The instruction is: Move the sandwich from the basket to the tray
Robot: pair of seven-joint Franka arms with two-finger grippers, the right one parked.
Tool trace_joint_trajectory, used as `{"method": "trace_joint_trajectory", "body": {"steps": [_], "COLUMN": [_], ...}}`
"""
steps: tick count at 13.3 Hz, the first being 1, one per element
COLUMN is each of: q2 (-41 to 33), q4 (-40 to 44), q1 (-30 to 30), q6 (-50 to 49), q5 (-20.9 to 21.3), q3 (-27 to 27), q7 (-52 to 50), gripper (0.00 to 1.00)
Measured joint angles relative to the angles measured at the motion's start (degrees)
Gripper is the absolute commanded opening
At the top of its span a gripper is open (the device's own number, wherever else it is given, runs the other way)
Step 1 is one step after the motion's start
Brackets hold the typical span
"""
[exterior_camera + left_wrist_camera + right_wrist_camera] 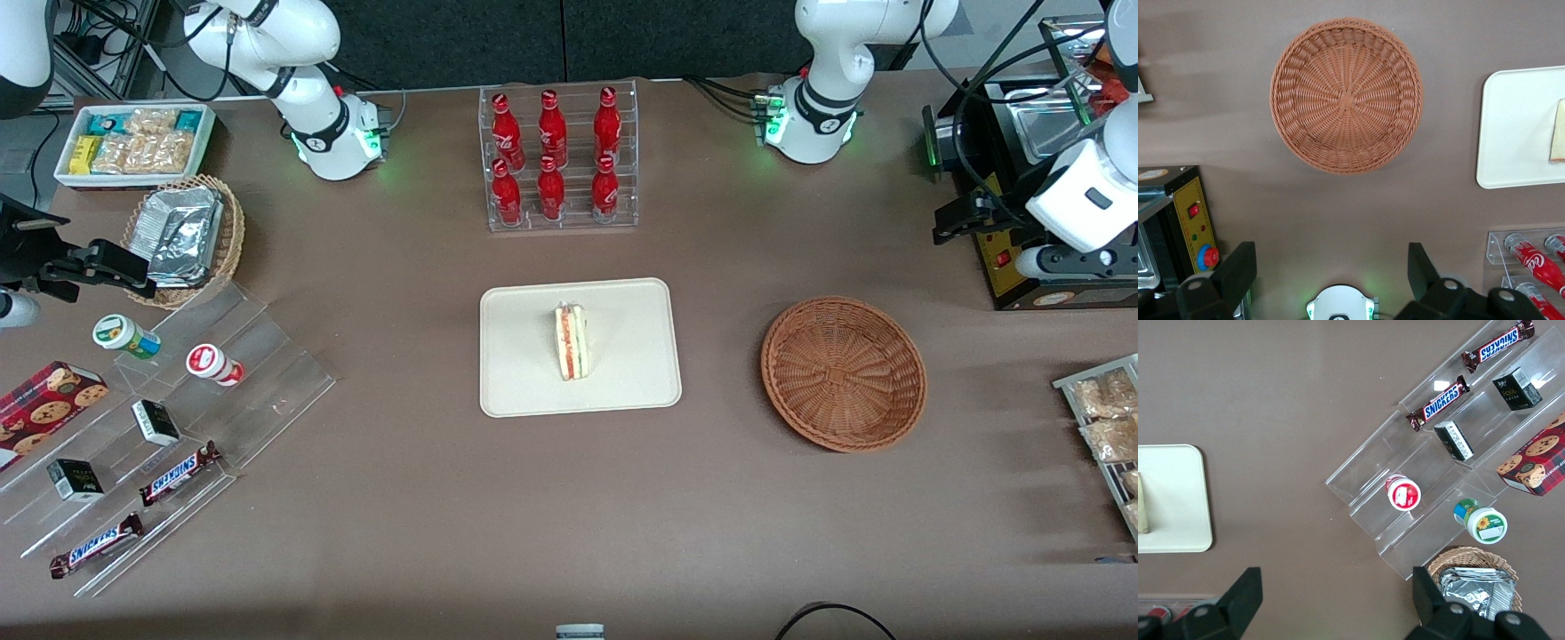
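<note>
The sandwich [571, 342] stands on its edge in the middle of the cream tray [524, 356], its red, orange and green filling showing. The reddish-brown basket [843, 373] is empty and sits beside the tray, toward the working arm's end of the table. My left gripper [958, 220] is open and empty. It hangs above the table, farther from the front camera than the basket, next to a black appliance. In the left wrist view the gripper [1331, 267] has its fingers [1238, 267] wide apart, with the basket [1346, 95], the tray [1518, 127] and a corner of the sandwich [1558, 131] in sight.
A clear rack of red bottles [558, 160] stands farther from the front camera than the tray. A black appliance [1022, 178] and a rack of snack packets [1102, 427] are at the working arm's end. A clear stepped display [151, 427], a tan foil-packet basket [182, 236] and a white bin [133, 142] are at the parked arm's end.
</note>
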Motion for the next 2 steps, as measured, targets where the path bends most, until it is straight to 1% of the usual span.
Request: {"method": "trace_joint_trajectory", "body": {"steps": [2], "q2": [0.14], "q4": [1.49], "q1": [-0.07], "q6": [-0.12], "q5": [0.0], "q3": [0.07], "q7": [0.0], "gripper": [1.0]}}
